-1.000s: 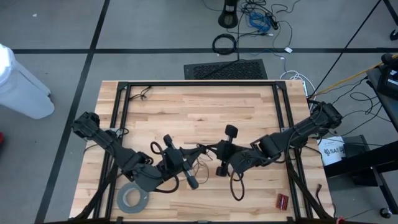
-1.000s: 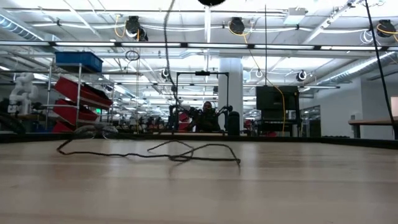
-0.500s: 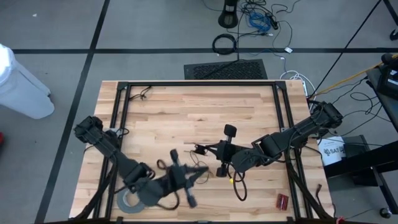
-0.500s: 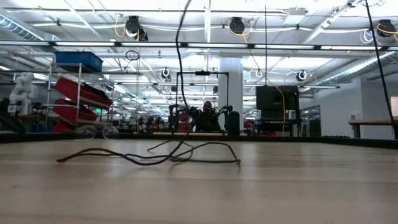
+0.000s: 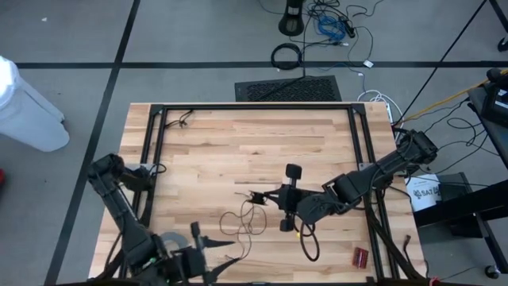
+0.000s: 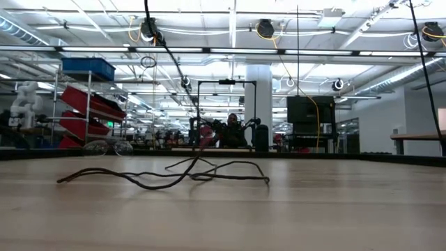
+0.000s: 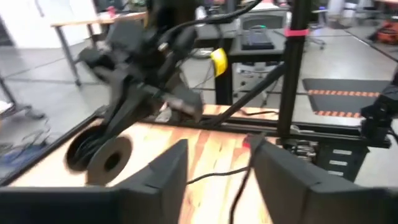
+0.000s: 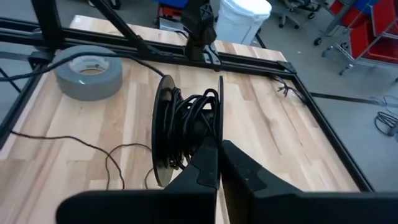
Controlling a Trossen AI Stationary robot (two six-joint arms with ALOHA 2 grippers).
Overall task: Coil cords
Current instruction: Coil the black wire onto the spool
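While left gripper (image 5: 208,253) hangs at near table edge, jaws apart, holding nothing, grey tape roll (image 5: 173,245) lies just beside it. Thin dark cord (image 5: 238,222) sprawls in loose loops on wooden table (image 5: 238,143) near centre, btwn both arms, one strand rising off table in low view. Right gripper (image 5: 287,199) further in, fingers (image 8: 208,162) pinched shut on black spool (image 8: 186,127) w/ cord wound round it.

A grey floor (image 5: 198,32) crossed by dark lines surrounds the wooden table (image 5: 238,135). Beyond it, a white pillar (image 6: 258,104), blue and red shelving (image 6: 87,104) and ceiling lights (image 6: 265,29) fill the hall.
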